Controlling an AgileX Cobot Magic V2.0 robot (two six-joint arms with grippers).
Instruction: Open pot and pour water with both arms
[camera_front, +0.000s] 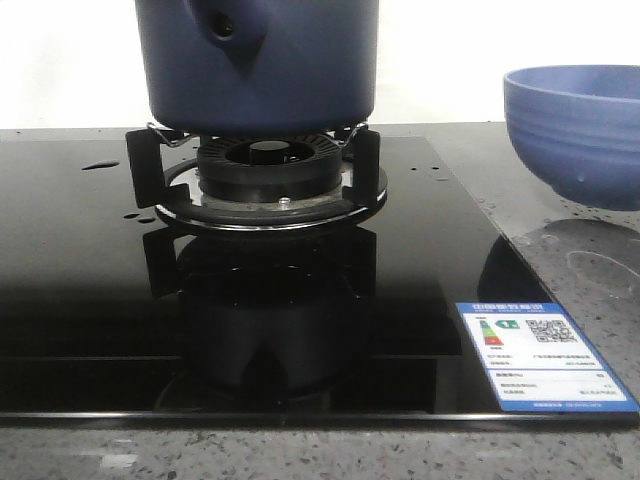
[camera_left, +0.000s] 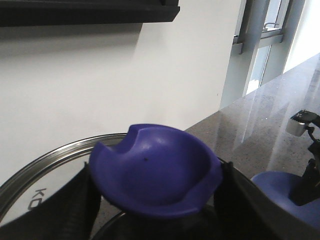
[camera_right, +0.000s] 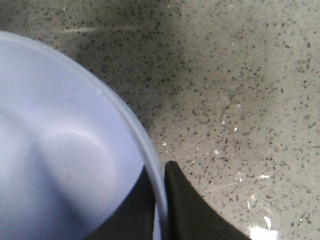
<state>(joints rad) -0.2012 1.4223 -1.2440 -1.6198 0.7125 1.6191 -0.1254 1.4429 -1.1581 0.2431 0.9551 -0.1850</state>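
The dark navy pot (camera_front: 258, 62) stands on the gas burner (camera_front: 268, 170), its handle socket (camera_front: 224, 24) facing the camera; its top is out of view. My left gripper (camera_left: 156, 169) is shut on the blue knob (camera_left: 155, 175) of a glass lid with a steel rim (camera_left: 45, 162), held tilted in the air. My right gripper (camera_right: 159, 172) is shut on the rim of the light blue bowl (camera_right: 60, 150), one finger inside and one outside. The bowl (camera_front: 578, 130) is at the right in the front view. Small water drops (camera_front: 100, 165) lie on the black hob.
The black glass hob (camera_front: 120, 300) carries an energy label (camera_front: 540, 355) at its front right corner. Grey speckled counter (camera_right: 240, 90) lies around the bowl, with glossy wet marks (camera_front: 580, 245) beneath it. In the left wrist view the bowl (camera_left: 280, 197) and right arm (camera_left: 307, 170) show.
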